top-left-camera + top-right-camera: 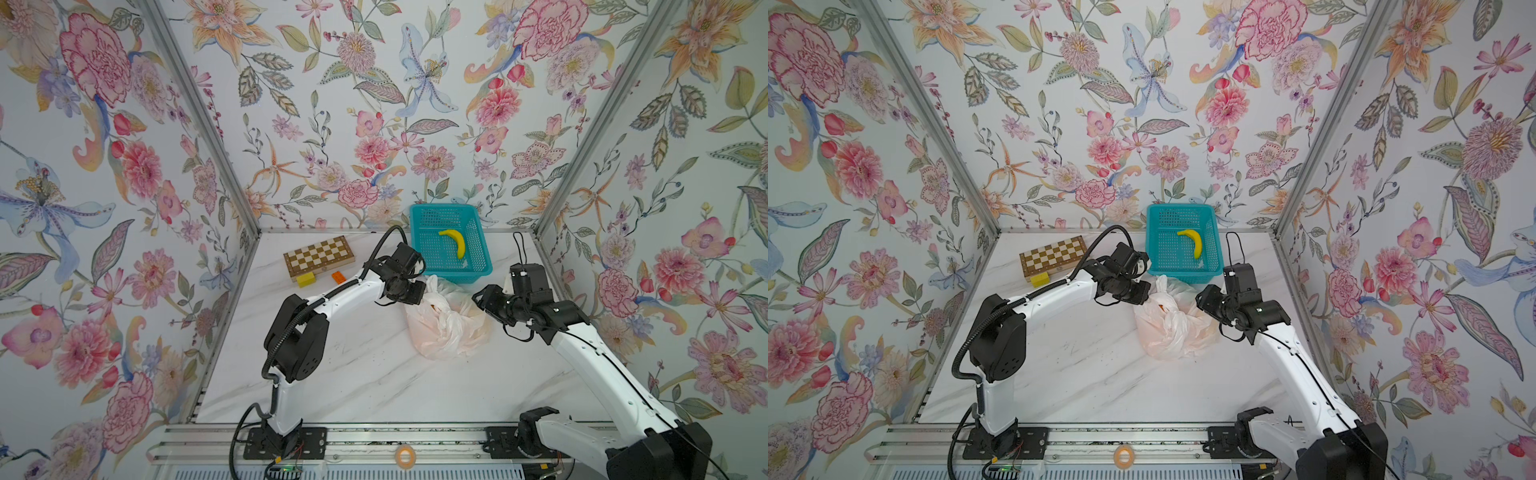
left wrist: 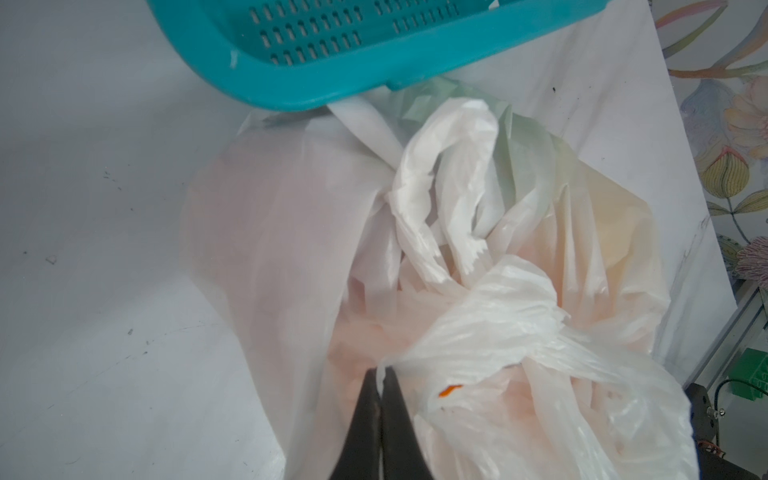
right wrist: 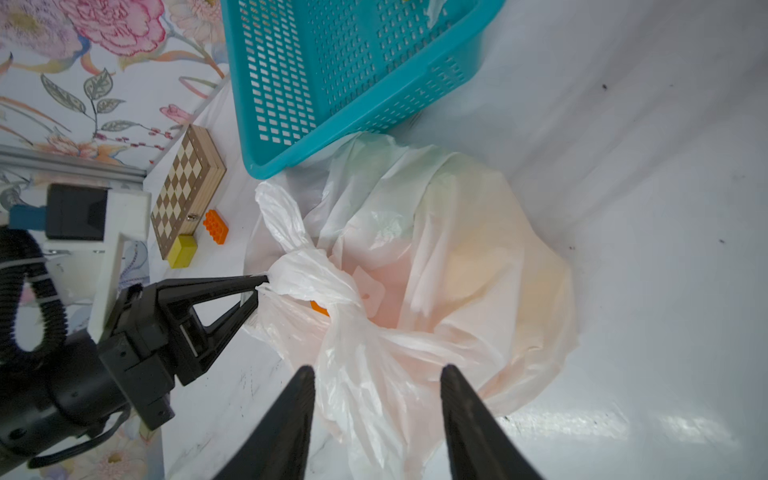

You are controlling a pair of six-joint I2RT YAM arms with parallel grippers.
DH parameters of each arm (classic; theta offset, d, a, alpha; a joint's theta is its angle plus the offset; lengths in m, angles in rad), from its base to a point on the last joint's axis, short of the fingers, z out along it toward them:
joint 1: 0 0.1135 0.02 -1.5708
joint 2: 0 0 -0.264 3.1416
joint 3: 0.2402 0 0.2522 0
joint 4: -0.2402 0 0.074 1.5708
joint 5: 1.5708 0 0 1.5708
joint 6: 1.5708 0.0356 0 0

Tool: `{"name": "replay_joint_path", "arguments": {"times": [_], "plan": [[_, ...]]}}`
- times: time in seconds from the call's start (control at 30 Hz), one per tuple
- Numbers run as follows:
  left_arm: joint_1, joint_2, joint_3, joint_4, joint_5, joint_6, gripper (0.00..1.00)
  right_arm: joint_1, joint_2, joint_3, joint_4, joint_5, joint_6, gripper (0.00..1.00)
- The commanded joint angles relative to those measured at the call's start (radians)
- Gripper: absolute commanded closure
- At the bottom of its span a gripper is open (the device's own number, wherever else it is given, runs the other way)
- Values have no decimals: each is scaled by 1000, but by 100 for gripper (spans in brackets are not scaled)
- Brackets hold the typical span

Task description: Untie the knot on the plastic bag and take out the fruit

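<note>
The plastic bag [image 1: 446, 328] [image 1: 1177, 332] lies crumpled on the marble table, right in front of the teal basket. The knot [image 3: 328, 286] [image 2: 498, 332] sits on top, a twisted white bunch. My left gripper [image 2: 380, 374] [image 3: 262, 286] is shut on a thin fold of the bag beside the knot. My right gripper [image 3: 376, 370] [image 1: 478, 297] is open, its two fingers in the air above the bag's right side with nothing between them. The fruit shows only as orange, yellow and green tints through the plastic, with a sliver of orange [image 3: 319, 308] in a gap.
The teal basket [image 1: 457, 274] [image 2: 316, 83] holds a banana [image 1: 455, 243] and touches the bag's far side. A chessboard box [image 1: 319, 255], a yellow block [image 1: 305, 279] and an orange block [image 1: 338, 276] lie at the back left. A tape roll [image 1: 405, 456] rests on the front rail.
</note>
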Motion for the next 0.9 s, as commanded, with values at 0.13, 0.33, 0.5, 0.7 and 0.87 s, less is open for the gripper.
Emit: {"name": "replay_joint_path", "arguments": {"times": [0.13,0.33,0.5,0.7,0.87], "plan": [[6,-35,25,-18,-22,20,99,111,216,104,-98,4,-96,46],[6,-35,25,-9,-39,19,99,160,304,126,-100,14,-109,69],[6,-56,-2,-21,-105,15,99,155,289,98,-100,71,-82,90],[26,-100,-71,-24,-199,5,93,108,207,5,-99,86,-49,92],[38,-125,-72,11,-179,48,73,102,177,-12,-86,47,-56,92]]}}
